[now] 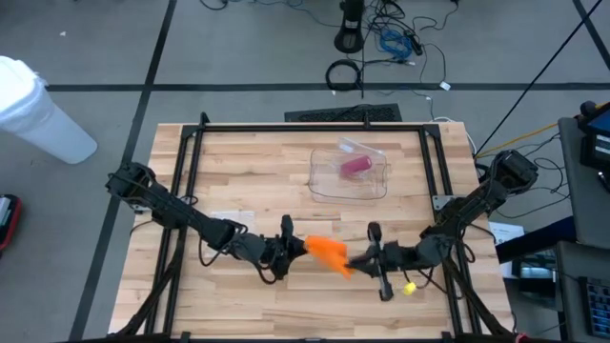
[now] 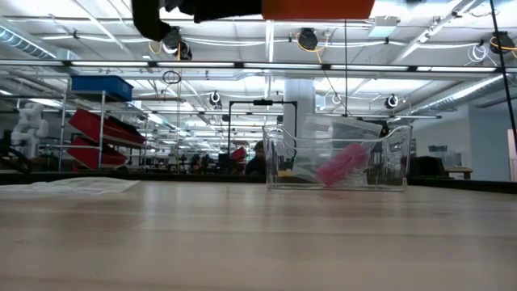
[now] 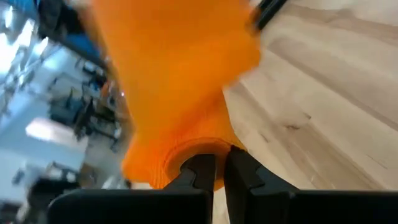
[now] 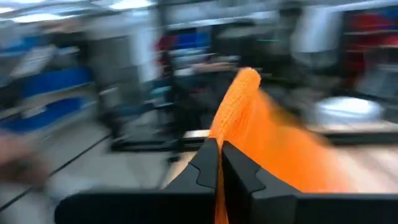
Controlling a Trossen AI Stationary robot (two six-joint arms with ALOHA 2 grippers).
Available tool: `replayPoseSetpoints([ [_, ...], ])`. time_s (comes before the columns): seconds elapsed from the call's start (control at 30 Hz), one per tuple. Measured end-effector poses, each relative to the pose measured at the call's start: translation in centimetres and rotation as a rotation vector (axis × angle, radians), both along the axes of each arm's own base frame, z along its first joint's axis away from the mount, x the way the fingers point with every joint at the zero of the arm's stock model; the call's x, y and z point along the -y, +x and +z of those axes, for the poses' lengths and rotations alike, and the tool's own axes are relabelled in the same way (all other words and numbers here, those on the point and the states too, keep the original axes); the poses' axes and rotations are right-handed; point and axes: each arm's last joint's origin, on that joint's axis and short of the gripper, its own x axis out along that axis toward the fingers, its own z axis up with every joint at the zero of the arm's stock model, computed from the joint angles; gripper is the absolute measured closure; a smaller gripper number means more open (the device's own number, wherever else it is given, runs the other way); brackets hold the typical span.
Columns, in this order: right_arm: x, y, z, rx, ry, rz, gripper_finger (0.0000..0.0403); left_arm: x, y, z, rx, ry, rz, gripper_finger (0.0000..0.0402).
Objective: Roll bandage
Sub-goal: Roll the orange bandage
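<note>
An orange bandage (image 1: 329,253) hangs in the air between my two grippers, above the near middle of the wooden table (image 1: 257,162). My left gripper (image 1: 297,245) is shut on its left end, where the cloth is rolled up (image 3: 186,149). My right gripper (image 1: 355,263) is shut on its right end (image 4: 239,124). In the low view only the bandage's underside (image 2: 317,9) shows, at the picture's top. My left gripper pinches the bandage's rolled end (image 3: 205,149) between its two fingers, coming level from the table's left. The bandage is lifted clear of the table and spreads away from the fingers. My right gripper pinches the bandage's other end (image 4: 219,163) between its two fingers, coming level from the table's right. The strip runs on from the fingers, clear of the table.
A clear plastic box (image 1: 349,172) with a pink roll (image 1: 356,167) in it stands at the far middle of the table. A small yellow thing (image 1: 409,287) lies by the right arm. A flat clear sheet (image 1: 221,220) lies at the left.
</note>
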Motion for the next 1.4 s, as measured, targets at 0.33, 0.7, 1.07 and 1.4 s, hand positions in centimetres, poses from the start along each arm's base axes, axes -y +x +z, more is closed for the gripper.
replayPoseSetpoints([
  [0.33, -1.7, 0.6, -0.3, -0.249, -0.001, 0.189, 0.0403, -1.8, 0.7, 0.0, 0.016, -0.113, 0.103, 0.0389],
  [0.7, -1.9, 0.6, -0.6, -0.268, 0.005, 0.19, 0.0403, -2.6, 0.6, 0.2, 0.059, -0.086, 0.305, 0.0389],
  [1.07, -3.8, 2.5, 3.3, -0.34, -0.151, 0.118, 0.0403, -3.0, 0.6, -0.4, 0.001, -0.05, 0.322, 0.0389],
  [1.4, -4.5, 1.9, 9.3, -0.503, -0.368, -0.03, 0.0403, -2.7, 0.2, -1.6, -0.147, 0.01, 0.209, 0.0389],
])
